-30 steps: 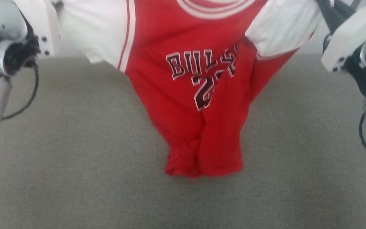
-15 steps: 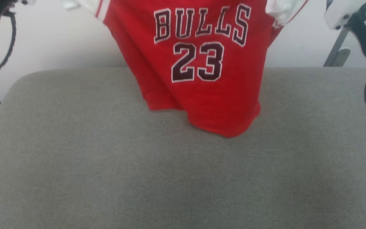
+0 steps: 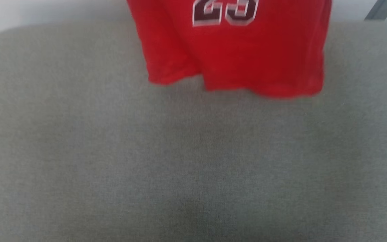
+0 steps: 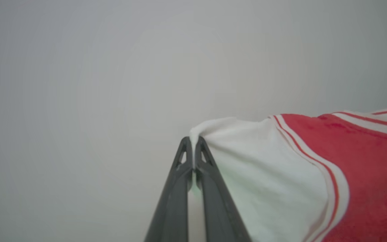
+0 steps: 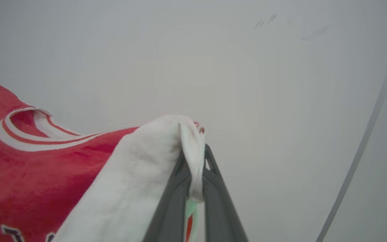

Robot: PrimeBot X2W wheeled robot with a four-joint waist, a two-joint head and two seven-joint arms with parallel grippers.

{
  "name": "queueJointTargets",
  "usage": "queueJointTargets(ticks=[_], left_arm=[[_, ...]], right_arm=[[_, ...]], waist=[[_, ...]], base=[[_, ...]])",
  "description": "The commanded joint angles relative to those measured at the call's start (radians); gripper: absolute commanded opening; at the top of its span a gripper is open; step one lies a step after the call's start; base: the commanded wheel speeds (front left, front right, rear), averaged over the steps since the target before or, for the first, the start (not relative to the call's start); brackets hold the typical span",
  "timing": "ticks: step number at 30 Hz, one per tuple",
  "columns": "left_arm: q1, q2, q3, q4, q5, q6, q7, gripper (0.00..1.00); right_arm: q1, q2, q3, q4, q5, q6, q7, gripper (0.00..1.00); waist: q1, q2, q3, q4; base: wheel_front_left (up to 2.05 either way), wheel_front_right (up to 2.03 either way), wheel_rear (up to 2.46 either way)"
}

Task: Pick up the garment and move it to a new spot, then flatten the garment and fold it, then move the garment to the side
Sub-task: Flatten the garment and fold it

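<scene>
Garment [image 3: 240, 57] first: it hangs in the air over the far part of the grey padded surface [image 3: 193, 161], lower hem toward the pad, its dark number at the top edge of the head view. The blur hides whether the hem touches the pad. The left gripper [image 4: 192, 143] is clamped tight on a white corner of the garment, with only a small peak of cloth poking past the fingertips. The right gripper [image 5: 195, 154] is likewise pinched together on a thicker white fold that drapes over its tips. Between the two holds the red body sags slightly, which suggests a light, limp, soft fabric with no stiffness of its own. It is unlikely to be fragile, yet it will probably bunch, twist and crease wherever it is not held taut. The left hold looks thin, so a sharp tug could pull the cloth free. The upper outer corners seem the right places to hold it for spreading. For laying it flat, I judge it best to let the hem land first and keep both corners well apart.
</scene>
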Motion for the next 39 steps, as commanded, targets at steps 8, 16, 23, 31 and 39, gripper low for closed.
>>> queueJointTargets(ticks=[8,16,23,31,39], left_arm=[[-0.188,-0.055,0.034,0.064,0.056,0.05,-0.268,0.0],[-0.163,-0.098,0.028,0.131,0.058,-0.016,-0.406,0.0],[-0.015,-0.121,-0.005,0.178,0.035,-0.088,-0.415,0.0],[0.286,-0.083,-0.122,0.097,-0.06,-0.123,-0.33,0.0],[0.658,0.105,-0.203,-0.206,-0.226,-0.12,-0.175,0.0]], right_arm=[[-0.202,-0.037,-0.032,0.049,-0.23,-0.001,-0.193,0.0],[-0.093,-0.043,-0.062,-0.099,-0.332,-0.002,-0.192,0.0],[0.089,-0.075,0.007,-0.029,-0.205,-0.002,-0.192,0.0],[0.36,-0.14,0.214,-0.026,0.107,-0.002,-0.141,0.0],[0.635,-0.319,0.423,-0.276,0.392,-0.002,0.004,0.0]], waist=[[0.0,0.0,0.227,0.032],[0.0,0.0,0.289,0.083],[0.0,0.0,0.23,0.106],[0.0,0.0,0.084,0.107],[0.0,0.0,-0.032,0.095]], base=[[0.0,0.0,0.0],[0.0,0.0,0.0],[0.0,0.0,0.0],[0.0,0.0,0.0],[0.0,0.0,0.0]])
